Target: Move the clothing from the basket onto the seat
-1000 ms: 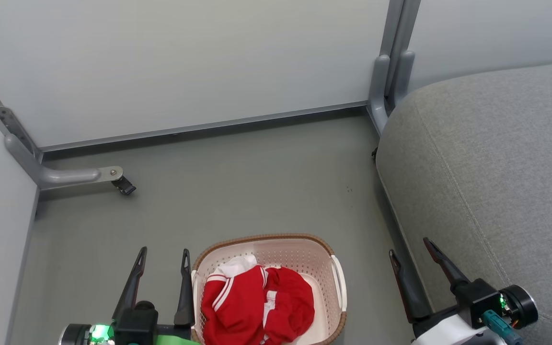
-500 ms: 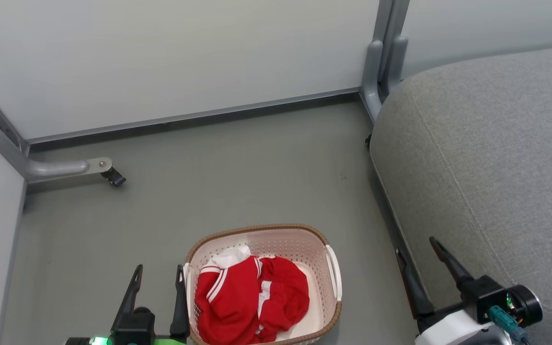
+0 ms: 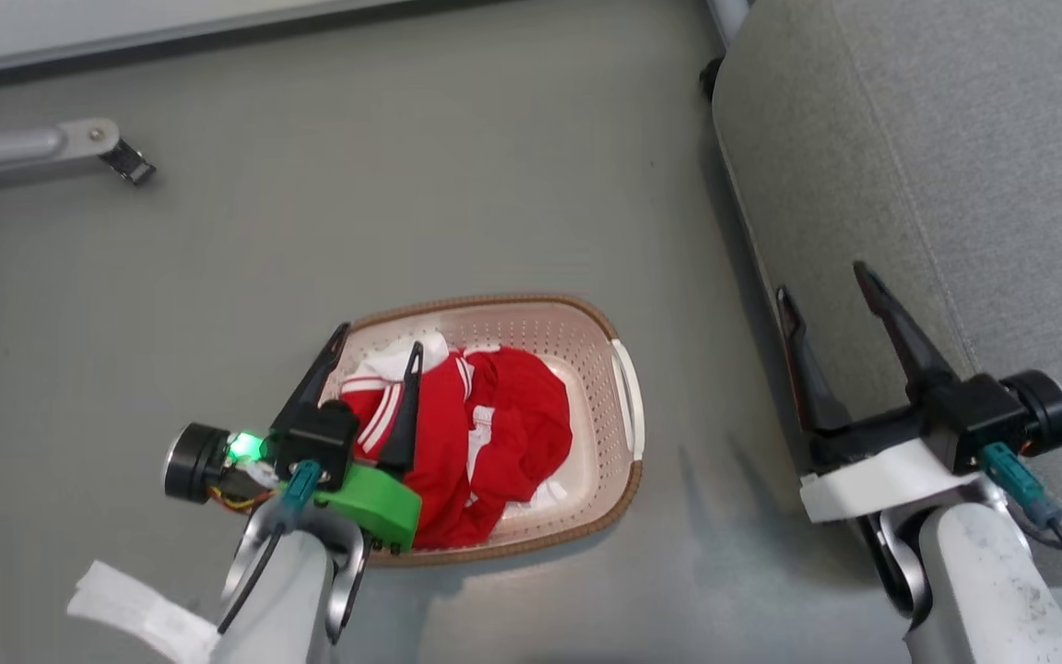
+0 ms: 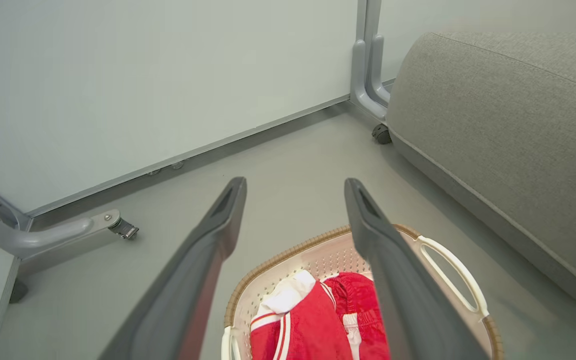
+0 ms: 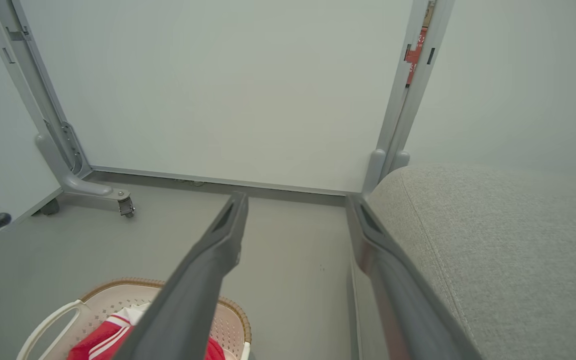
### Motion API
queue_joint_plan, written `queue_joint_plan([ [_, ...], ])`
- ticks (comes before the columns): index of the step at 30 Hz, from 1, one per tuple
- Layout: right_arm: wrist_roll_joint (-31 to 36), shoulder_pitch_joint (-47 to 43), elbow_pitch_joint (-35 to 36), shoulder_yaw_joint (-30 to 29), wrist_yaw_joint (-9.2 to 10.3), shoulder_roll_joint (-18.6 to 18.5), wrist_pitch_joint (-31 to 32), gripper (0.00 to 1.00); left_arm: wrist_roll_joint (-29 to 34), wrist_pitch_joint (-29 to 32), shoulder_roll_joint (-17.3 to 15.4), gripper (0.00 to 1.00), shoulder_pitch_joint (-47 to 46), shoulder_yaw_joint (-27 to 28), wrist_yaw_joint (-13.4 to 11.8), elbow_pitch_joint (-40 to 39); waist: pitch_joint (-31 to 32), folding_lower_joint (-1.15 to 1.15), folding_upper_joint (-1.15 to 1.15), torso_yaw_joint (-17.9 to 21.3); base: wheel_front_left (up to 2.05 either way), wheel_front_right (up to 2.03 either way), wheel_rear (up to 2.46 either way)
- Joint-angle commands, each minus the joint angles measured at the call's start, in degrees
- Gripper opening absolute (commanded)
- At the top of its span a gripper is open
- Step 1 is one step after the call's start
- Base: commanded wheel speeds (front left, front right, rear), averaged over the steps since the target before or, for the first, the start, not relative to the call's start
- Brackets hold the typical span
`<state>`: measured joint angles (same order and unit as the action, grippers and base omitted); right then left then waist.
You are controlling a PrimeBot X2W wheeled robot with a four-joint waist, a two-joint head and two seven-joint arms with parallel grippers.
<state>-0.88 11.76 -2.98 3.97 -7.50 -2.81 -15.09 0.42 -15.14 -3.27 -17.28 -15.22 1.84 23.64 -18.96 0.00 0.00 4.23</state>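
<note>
The left gripper is hovering over the left end of the basket, fingers spread and empty. The clothing is lying bunched inside the basket, beneath and just right of that gripper. The right gripper, also spread, is waiting well right of the basket, by the seat. The left arm is the nearer one.

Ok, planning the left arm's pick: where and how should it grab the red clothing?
Probably pinch the clothing at its bunched middle, coming straight down: it lies crumpled low inside the basket, whose walls block the sides. The open left pincer hangs above it.
</note>
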Motion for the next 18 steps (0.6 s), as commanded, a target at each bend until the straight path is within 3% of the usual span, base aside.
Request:
queue_joint_plan([
  [1, -0.04, 2.15, 0.60, -0.05, 0.02, -0.14, -0.12, 1.00, 0.44, -0.03, -0.38, 1.00, -3.38, -0.44, 0.68, 1.81, -12.75, 0.00, 0.00, 1.21, 0.00, 0.00, 0.00],
  [10, -1.39, 10.07, 4.83, -0.41, 0.02, -0.15, -0.10, 1.00, 1.42, -0.03, 0.16, 1.00, -22.18, -6.50, 3.56, 19.19, -26.09, 0.00, 0.00, 2.03, 0.00, 0.00, 0.00],
  [18, -3.09, 12.54, 7.27, -0.04, 0.02, -0.13, -0.08, 1.00, -2.07, 2.40, 0.21, 1.00, -34.31, -13.58, 2.01, 34.01, -34.54, 0.00, 0.00, 3.96, 0.00, 0.00, 0.00],
])
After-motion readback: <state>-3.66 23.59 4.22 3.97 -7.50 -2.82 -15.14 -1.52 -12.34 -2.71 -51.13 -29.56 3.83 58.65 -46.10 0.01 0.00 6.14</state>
